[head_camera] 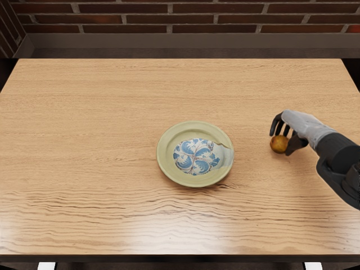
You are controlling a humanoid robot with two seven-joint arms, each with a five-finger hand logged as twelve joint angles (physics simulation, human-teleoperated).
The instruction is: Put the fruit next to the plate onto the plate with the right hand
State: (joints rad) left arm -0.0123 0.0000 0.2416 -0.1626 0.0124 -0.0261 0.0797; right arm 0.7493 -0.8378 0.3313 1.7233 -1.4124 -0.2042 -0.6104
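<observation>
At the table's (84, 169) middle lies a plate (169, 160), round and shallow, with a pale rim and a blue-and-white flower pattern in its well. Nothing lies on it. On the side facing the right edge its rim looks notched.

Further right, well apart from the plate and nearer the right edge than the centre, sits the fruit (278, 144). It is small, round and yellow-orange, level with the plate's far half. Whether it rests on the wood or is just clear of it cannot be told.

The right hand (290, 133) is closed on the fruit from above and from the right. Its dark fingers (276, 126) curl down over the fruit's far side, and the thumb (295, 145) presses in from the near right. The grey back of the hand faces up and slopes toward the wrist.

From there the right arm (337, 160) runs down and rightward, thickening into a dark forearm that leaves the picture at the right edge, above the table's near right corner.
</observation>
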